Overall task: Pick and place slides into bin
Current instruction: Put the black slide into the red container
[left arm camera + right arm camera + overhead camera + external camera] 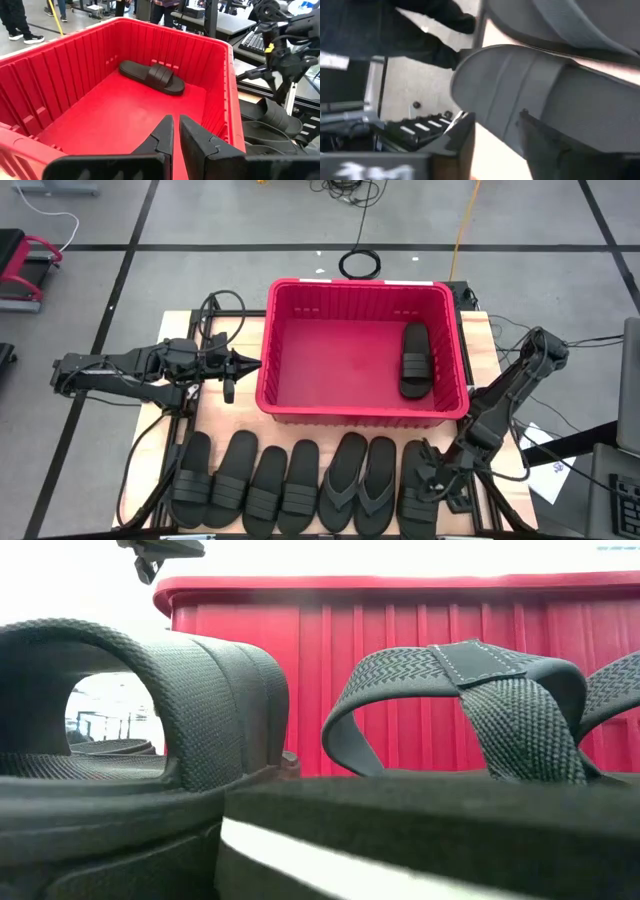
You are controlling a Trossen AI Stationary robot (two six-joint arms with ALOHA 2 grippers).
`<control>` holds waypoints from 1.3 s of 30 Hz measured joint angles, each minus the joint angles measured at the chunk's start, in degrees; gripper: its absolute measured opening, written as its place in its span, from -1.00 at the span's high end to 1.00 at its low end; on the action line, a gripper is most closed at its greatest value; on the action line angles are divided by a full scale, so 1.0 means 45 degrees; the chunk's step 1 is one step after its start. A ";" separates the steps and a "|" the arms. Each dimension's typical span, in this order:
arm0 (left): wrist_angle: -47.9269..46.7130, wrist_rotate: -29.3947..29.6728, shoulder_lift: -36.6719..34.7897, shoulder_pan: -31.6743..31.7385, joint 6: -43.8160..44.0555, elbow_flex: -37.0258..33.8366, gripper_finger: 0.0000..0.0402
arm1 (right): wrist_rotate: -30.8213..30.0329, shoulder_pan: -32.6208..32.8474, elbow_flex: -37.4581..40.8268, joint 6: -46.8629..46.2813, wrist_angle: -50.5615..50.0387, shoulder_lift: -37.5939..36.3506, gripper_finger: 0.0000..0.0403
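The red bin [360,283] stands at the table's far middle with one black slide [415,360] lying on its floor by the right wall, also seen in the left wrist view [152,76]. Several more black slides [285,485] lie in a row along the near edge, two of them thong flip-flops [360,475]. My right gripper [437,477] is low over the rightmost slide [415,502], open, with that slide's side edge beneath its fingers. My left gripper [238,365] hovers shut just left of the bin, pointing at it. My right gripper comes slanting down from the table's right over the rightmost slide's middle. One finger [545,145] overlaps the slide's surface and the other [462,132] stands off its edge. I cannot tell whether either finger touches it.
The bin's near wall [400,640] rises right behind the row of slides. A paper sheet [555,472] and a keyboard [625,500] lie off the table's right side. Cables [360,262] lie on the floor behind the bin. People's legs [20,20] show beyond the table.
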State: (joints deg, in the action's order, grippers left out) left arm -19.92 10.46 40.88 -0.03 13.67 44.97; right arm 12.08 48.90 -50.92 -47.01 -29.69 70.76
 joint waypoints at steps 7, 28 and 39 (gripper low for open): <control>-0.0010 -0.0018 0.0000 0.0000 -0.0054 0.0000 0.87 | 0.0019 -0.0596 0.0975 -0.0099 0.1795 -0.0010 -0.15; -0.0010 -0.0695 0.0000 0.0000 0.0072 0.0000 0.87 | 0.0034 -0.0776 0.4270 -0.2232 0.6970 -0.0010 -0.22; -0.0005 -0.0690 -0.0004 0.0000 0.0063 0.0000 0.87 | 0.0330 -0.0197 0.4741 -0.2512 0.7121 -0.0005 -0.21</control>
State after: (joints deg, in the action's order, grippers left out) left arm -19.94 7.35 40.86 -0.03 13.96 44.97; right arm 13.56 48.02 -29.58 -58.31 2.35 70.74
